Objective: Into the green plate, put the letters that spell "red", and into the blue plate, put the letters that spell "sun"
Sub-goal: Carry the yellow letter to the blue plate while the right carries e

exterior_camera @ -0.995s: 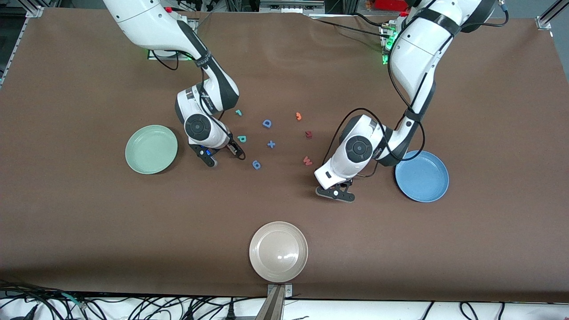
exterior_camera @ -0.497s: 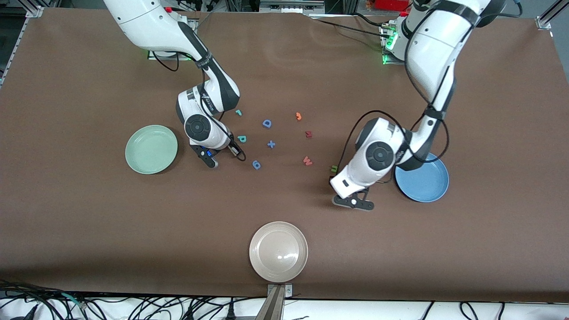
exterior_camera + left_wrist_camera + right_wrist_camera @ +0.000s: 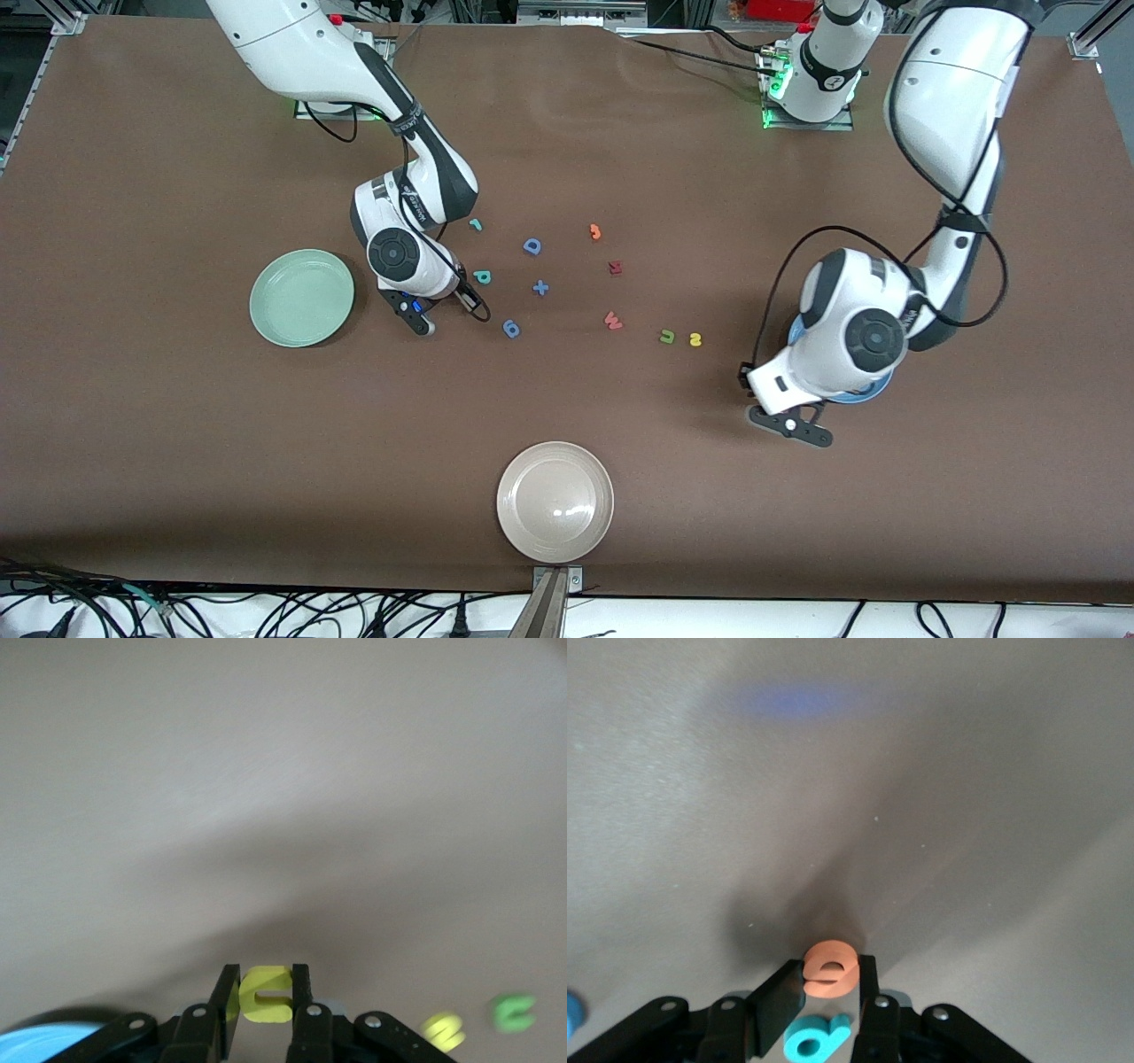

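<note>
Left gripper (image 3: 266,1001): jaws pinched on the yellow "u" (image 3: 266,994), short of the blue plate (image 3: 864,394) edge. Right gripper (image 3: 824,992): jaws around the orange "e" (image 3: 830,969); we judge it gripped, w/ the teal "d" (image 3: 815,1036) just beside. Green plate (image 3: 301,297) sits near the right gripper, toward the right arm's end.

Risks, in our judgement:
- "u" held by thin edges; may twist or stick to a pad at release, dropping off the plate rim.
- "e" grip shallow; lift may drag the "d".

Yellow "s" (image 3: 695,338) and green "n" (image 3: 666,336) lie on the table (image 3: 177,461), apart from both grippers.
</note>
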Robot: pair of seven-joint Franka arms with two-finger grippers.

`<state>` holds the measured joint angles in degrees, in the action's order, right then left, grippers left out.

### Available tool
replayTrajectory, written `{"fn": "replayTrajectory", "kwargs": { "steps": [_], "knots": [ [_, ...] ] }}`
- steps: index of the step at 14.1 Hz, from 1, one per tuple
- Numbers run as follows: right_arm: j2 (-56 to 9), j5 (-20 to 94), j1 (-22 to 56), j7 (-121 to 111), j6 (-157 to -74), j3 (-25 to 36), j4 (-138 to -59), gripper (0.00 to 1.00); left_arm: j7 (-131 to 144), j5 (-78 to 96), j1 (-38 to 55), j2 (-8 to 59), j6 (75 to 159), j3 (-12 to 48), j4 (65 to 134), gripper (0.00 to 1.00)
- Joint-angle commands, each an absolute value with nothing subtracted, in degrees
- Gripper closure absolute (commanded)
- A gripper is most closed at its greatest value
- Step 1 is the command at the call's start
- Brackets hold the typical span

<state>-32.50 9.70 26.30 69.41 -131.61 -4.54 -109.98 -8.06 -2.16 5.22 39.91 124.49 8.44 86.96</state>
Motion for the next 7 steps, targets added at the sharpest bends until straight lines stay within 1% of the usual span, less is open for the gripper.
{"fn": "replayTrajectory", "kwargs": {
  "steps": [1,4,7],
  "knots": [
    [-28.5,10.6,25.1,66.0,-122.2,-3.3,-107.4,0.92,-15.5,-3.5,0.5,38.5,121.2,9.1,88.4,1.0],
    [-24.4,10.6,24.9,58.6,-114.7,0.5,-106.3,0.92,-17.2,-3.5,-3.2,38.5,116.3,9.1,89.3,1.0],
    [-20.9,10.7,24.9,47.1,-108.0,6.3,-106.3,0.92,-17.5,-3.5,-5.6,37.7,111.4,9.1,89.7,1.0]
  ]
}}
